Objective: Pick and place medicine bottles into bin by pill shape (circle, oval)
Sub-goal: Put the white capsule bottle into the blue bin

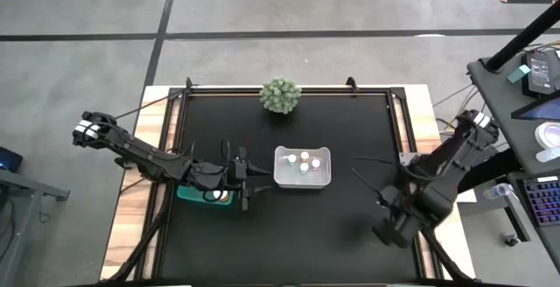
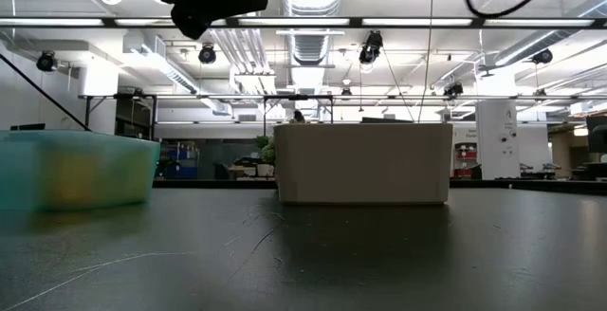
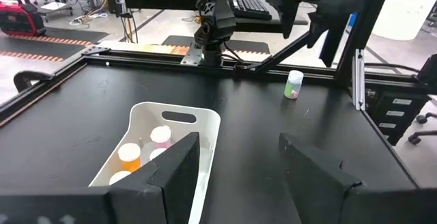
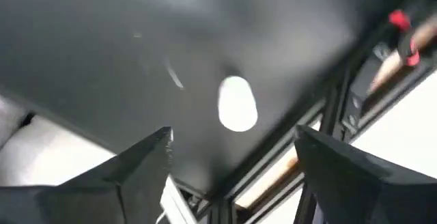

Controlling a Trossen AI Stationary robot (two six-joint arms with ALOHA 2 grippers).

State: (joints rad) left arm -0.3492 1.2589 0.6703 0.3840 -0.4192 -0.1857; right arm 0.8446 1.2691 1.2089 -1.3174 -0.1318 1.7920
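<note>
Several medicine bottles (image 3: 145, 149) with white caps stand in the white bin (image 1: 282, 178) at the table's middle. One clear bottle (image 3: 293, 85) stands alone on the black table near the right frame rail. It shows as a blurred white cap (image 4: 237, 102) in the right wrist view. My right gripper (image 4: 232, 134) hangs above it, pointing steeply down, open and touching nothing. My left gripper (image 3: 239, 142) hovers open just left of the white bin, pointing toward it, nothing between its fingers. The teal bin (image 1: 199, 196) sits under the left arm.
A green spiky ball plant (image 1: 280, 95) stands at the far edge's middle. Black frame rails (image 3: 273, 67) run round the table. In the low view the teal bin (image 2: 76, 169) and white bin (image 2: 362, 164) stand side by side. Bare black table lies near the front edge.
</note>
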